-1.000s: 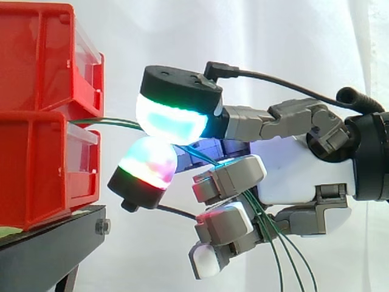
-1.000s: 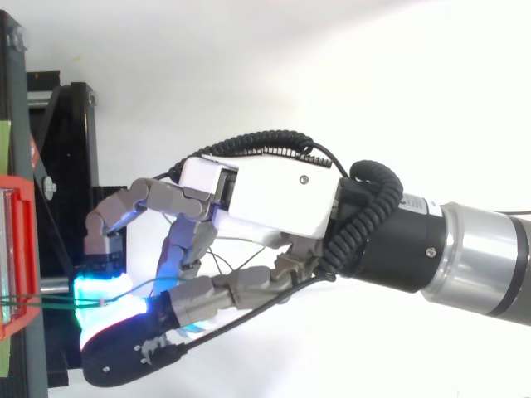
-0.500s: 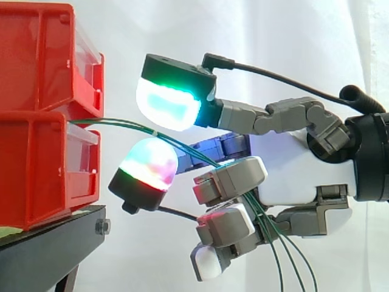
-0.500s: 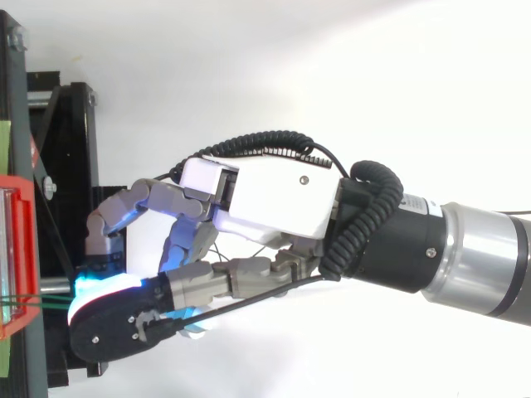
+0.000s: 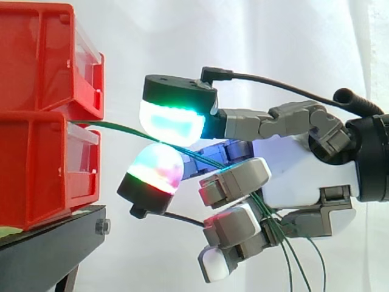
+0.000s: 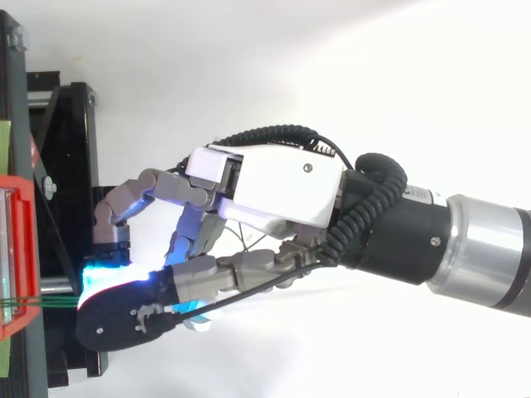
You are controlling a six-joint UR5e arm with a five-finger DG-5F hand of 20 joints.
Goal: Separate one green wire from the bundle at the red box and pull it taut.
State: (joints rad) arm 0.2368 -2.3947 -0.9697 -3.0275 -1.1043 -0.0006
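The hand [image 5: 304,164] now sits a little more to the right of the frame, farther from the red bins [image 5: 42,152]. Its upper glowing pad [image 5: 171,121] is lower than half a second ago and meets the lower pad [image 5: 157,170], pinching the green wires [image 5: 112,126], which now run straighter.

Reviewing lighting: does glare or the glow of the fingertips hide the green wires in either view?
Side view: the green wires stand out against the bright white curtain between the red box and the hand's glowing pads. Top view: cyan glow from the pads spills over the wires beside the box; the white background is blown out.
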